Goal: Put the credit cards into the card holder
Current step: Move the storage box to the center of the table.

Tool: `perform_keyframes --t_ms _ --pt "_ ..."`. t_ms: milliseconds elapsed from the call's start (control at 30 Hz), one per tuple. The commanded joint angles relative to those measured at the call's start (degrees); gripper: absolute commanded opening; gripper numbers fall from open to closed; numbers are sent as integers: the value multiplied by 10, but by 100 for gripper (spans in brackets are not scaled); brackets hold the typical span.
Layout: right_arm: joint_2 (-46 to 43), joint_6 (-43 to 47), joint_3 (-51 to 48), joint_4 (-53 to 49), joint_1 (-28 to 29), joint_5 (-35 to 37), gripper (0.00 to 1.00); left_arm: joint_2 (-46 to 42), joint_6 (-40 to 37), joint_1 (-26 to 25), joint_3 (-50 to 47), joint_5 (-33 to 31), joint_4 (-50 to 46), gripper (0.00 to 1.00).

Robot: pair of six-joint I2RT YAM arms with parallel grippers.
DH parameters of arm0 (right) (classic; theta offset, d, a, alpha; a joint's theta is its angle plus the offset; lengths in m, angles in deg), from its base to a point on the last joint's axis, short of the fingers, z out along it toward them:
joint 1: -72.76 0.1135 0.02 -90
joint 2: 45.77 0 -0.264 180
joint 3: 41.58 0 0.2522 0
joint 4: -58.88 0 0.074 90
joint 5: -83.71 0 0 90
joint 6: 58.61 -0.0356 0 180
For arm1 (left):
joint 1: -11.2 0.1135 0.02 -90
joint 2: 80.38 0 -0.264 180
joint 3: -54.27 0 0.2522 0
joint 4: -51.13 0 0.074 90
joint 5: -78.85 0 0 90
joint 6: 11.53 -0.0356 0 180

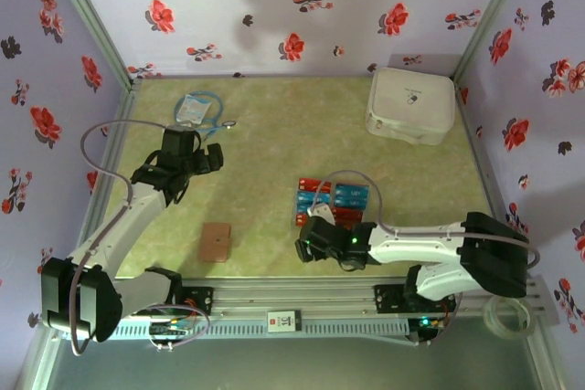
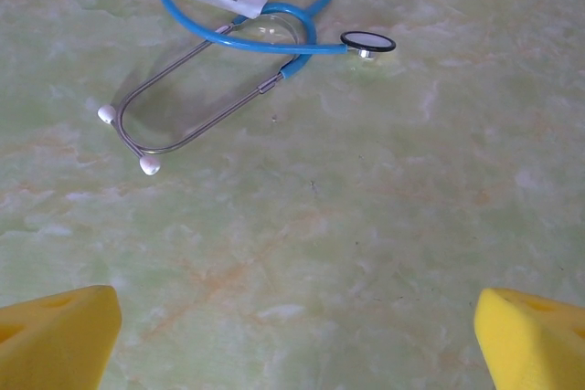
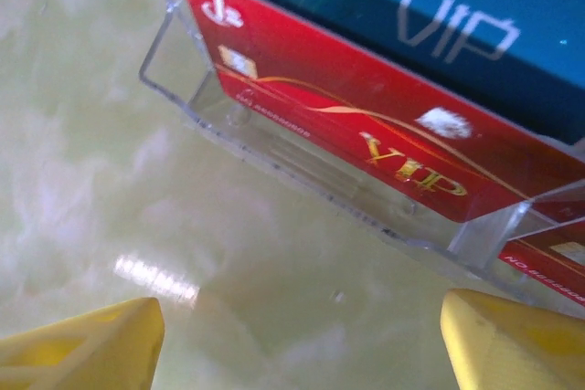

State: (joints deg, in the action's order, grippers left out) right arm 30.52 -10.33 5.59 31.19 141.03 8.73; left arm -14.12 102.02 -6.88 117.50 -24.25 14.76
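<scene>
1. The right fingers (image 3: 82, 344) are open and empty, low over the bench (image 3: 137, 226).
2. Just ahead of them a red card (image 3: 338, 143) leans in a clear tray (image 3: 174, 52); I would pinch the card edge only, not the tray wall.
3. The card holder (image 1: 217, 241) lies well to their left; beyond it, the left fingers (image 2: 55, 340) are open too.

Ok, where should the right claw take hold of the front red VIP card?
Probably its short end at the left of the right wrist view. The red VIP card lies tilted in the clear rack: its lower edge sits behind the rack's lip and the blue VIP card crowds the upper one. Bring the open right claw in from there.
</scene>
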Motion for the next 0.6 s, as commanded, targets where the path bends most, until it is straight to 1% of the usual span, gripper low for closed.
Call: perform_keyframes --t_ms 0,133,233,400,567 --pt "14 37 21 27 -38 37 80 2 5 -5 11 -9 -5 100" --pt "30 64 38 40 -82 32 80 1 4 -5 8 -9 -5 100" --pt "48 71 53 60 -113 10 80 0 3 -5 3 -9 -3 100" --pt "77 77 78 61 -116 -23 79 -2 0 -5 2 -10 -7 100" --pt "41 67 65 54 -109 -59 79 -8 -6 -5 4 -9 -13 100"
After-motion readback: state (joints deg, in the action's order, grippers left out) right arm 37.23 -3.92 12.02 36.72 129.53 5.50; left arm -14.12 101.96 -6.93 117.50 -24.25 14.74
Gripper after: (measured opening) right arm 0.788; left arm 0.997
